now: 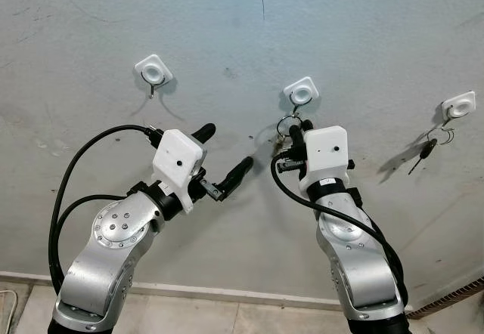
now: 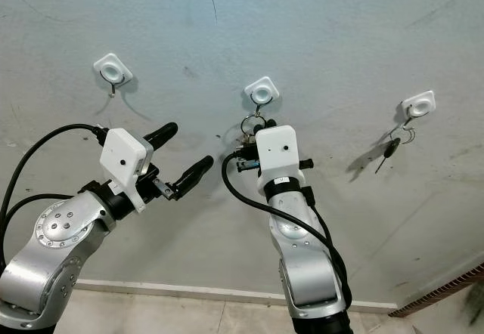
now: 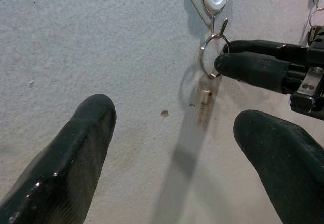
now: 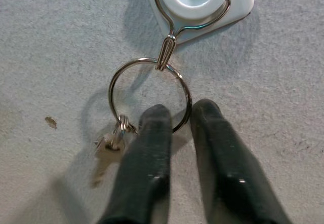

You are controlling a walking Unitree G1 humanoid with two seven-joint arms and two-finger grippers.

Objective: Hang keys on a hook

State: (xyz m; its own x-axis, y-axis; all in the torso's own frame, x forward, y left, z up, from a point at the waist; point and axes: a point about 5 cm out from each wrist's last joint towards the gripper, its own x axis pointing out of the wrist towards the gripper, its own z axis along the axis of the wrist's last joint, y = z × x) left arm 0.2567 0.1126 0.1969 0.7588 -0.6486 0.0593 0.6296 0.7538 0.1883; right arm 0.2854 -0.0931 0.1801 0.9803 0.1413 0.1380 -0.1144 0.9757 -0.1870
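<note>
The right gripper (image 4: pixel 174 117) is held up against the grey wall (image 1: pixel 91 39) just under the middle hook (image 1: pixel 301 92), its two black fingers (image 4: pixel 147 158) held slightly apart with the lower arc of the key ring (image 4: pixel 150 95) at the gap between their tips. The ring is seen looped over the wire hook (image 4: pixel 169 46), which hangs from a white square mount, and a single key (image 4: pixel 104 155) dangles from the ring beside the fingers, flat against the wall. The left gripper (image 1: pixel 227 156) is raised a little to the left of this hook, spread wide and holding nothing, its fingers apart from the wall. Two more white hooks are fixed along the wall: the left hook (image 1: pixel 153 71) is bare, while another set of keys (image 1: pixel 425 153) is hung from the right hook (image 1: pixel 458 107). A pale skirting strip (image 1: pixel 227 292) is seen where the wall meets the floor.
</note>
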